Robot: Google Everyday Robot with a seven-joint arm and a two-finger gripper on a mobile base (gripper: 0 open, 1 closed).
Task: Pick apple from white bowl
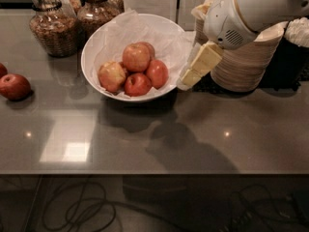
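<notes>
The white bowl [96, 45], wide, glossy and lined with crinkled white paper, stands on the grey counter at the back centre. Several red-yellow apples [136, 57] lie in it. My gripper [190, 76] hangs from the white arm at the upper right, its cream fingers pointing down-left just beside the bowl's right rim, well above the counter. It holds nothing that I can see.
A loose red apple [14, 86] lies at the counter's left edge, with another partly cut off behind it. Glass jars [50, 25] stand behind the bowl on the left. A stack of beige disposable bowls [246, 62] stands right behind the arm. Cables lie below the counter front.
</notes>
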